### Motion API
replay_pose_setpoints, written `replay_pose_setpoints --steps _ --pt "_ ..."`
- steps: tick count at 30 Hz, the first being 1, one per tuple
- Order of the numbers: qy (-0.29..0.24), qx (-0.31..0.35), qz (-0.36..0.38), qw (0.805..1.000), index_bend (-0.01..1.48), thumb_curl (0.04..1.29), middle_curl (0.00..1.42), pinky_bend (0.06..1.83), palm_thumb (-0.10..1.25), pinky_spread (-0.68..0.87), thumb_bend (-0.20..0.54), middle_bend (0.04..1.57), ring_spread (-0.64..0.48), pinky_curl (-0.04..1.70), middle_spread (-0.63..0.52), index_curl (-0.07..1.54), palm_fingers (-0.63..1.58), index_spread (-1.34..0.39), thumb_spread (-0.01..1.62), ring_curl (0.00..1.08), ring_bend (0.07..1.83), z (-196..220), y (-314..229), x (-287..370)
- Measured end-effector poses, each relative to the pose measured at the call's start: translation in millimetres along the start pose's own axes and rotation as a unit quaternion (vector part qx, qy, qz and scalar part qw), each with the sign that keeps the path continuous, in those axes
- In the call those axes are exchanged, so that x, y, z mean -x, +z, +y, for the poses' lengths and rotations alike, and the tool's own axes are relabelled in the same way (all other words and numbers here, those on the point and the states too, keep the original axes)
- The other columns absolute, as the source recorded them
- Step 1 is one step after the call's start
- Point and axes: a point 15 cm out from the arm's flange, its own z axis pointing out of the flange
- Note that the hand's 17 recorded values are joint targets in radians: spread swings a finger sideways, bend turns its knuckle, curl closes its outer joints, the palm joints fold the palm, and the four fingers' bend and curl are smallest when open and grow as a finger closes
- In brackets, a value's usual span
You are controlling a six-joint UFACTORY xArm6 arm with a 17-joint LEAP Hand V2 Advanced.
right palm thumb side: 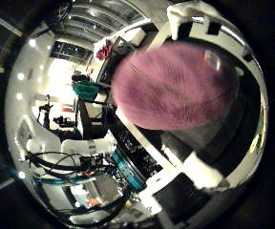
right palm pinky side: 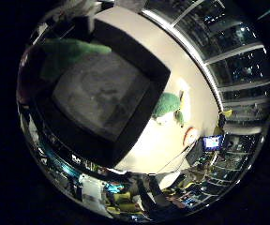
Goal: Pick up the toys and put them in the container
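Below the palm, in the little finger side view, a black square container with dark walls and a grey floor (right palm pinky side: 125,70) sits on a white tabletop (right palm pinky side: 172,61) and fills much of the picture, so it is close to the hand. At about ten o'clock from the container's centre, a green plush toy (right palm pinky side: 74,49) lies over the container's rim and wall. Past the container's corner at about four o'clock, a second green plush toy with a pale underside (right palm pinky side: 167,105) lies on the tabletop, just beside the container but outside it. Farther along the table in the same direction is a small white and red round object (right palm pinky side: 190,136), well apart from the container, too small to identify. Dark glazed window panels (right palm pinky side: 238,56) run along the far edge of the table.

In the thumb side view, a pink fuzzy round plush toy (right palm thumb side: 173,90) fills the middle and sits right against the palm. The white and black hand (right palm thumb side: 199,169) shows a finger at about one o'clock of the toy and another at about five o'clock; these fingers (right palm thumb side: 187,21) are curled round the pink toy from opposite sides, clamping it. Whether the pink toy is over the container cannot be told from this view.
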Motion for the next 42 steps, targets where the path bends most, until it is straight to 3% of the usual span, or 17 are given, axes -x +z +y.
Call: replay_pose_setpoints --steps 3,10,16,20,25,29,42 --pt "-0.006 0.004 0.012 1.0 0.15 0.43 0.27 0.55 0.75 0.42 -0.028 0.21 0.16 0.45 0.02 0.28 -0.11 -0.54 1.0 0.21 0.41 1.7 -0.6 -4.8" --pt "0.004 -0.011 0.049 0.999 0.15 0.4 0.26 0.52 0.74 0.44 -0.027 0.18 0.18 0.4 0.04 0.25 -0.06 -0.52 0.99 0.2 0.35 17.5 -34.3 -38.0" --pt "0.083 -0.046 0.087 0.992 0.16 0.4 0.31 0.42 0.78 0.42 -0.015 0.28 0.13 0.34 0.02 0.26 0.12 -0.44 1.01 0.22 0.36 61.0 -78.2 -113.8" --pt "0.159 -0.093 0.132 0.974 0.16 0.4 0.33 0.4 0.8 0.41 -0.019 0.33 0.07 0.33 -0.03 0.26 0.22 -0.42 1.02 0.23 0.39 99.5 -105.0 -181.9" --pt "0.236 -0.086 0.139 0.958 0.16 0.41 0.34 0.38 0.8 0.39 -0.021 0.36 0.02 0.31 -0.07 0.26 0.29 -0.42 1.02 0.24 0.42 159.7 -81.7 -238.1" --pt "0.27 -0.081 0.14 0.949 0.16 0.41 0.35 0.37 0.81 0.38 -0.022 0.39 0.0 0.3 -0.09 0.27 0.32 -0.42 1.02 0.23 0.43 182.8 -75.0 -268.8" --pt "0.303 -0.088 0.158 0.936 0.16 0.42 0.36 0.37 0.81 0.37 -0.023 0.42 -0.01 0.28 -0.1 0.27 0.34 -0.41 1.02 0.22 0.44 167.1 -49.1 -387.6"
